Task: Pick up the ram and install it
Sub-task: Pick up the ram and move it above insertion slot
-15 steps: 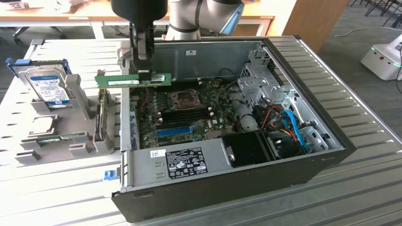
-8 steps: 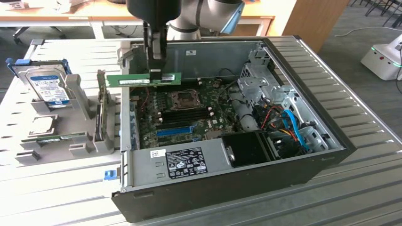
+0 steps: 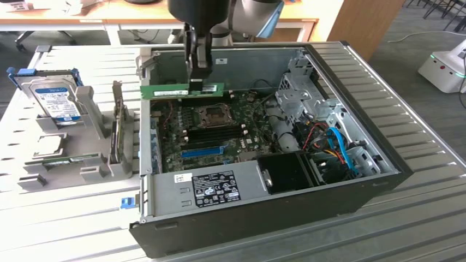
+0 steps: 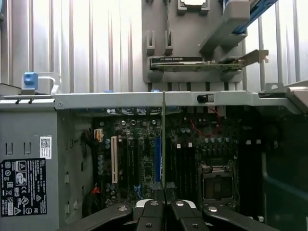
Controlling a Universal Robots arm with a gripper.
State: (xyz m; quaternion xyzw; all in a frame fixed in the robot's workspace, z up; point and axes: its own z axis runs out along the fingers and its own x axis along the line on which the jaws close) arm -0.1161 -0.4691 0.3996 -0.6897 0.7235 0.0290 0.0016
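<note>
The ram (image 3: 182,90), a long green stick with a white label, hangs level above the motherboard (image 3: 248,112) inside the open computer case. My gripper (image 3: 196,83) is shut on its top edge, coming straight down from above. In the wrist view the ram (image 4: 163,144) appears edge-on as a thin line running out from between my fingertips (image 4: 153,208), over the board and beside the blue slot (image 4: 157,159). The black memory slots (image 3: 211,132) lie below the stick, nearer the case front, and beside the CPU socket (image 3: 215,113).
The case wall (image 3: 149,82) rises close to the ram's end on the exterior view's left. Outside it, a grey fixture (image 3: 87,174) holds a hard drive (image 3: 58,101), an upright expansion card (image 3: 117,128) and a second green stick (image 3: 69,160). Power supply (image 3: 211,188) and cables (image 3: 339,144) fill the case front.
</note>
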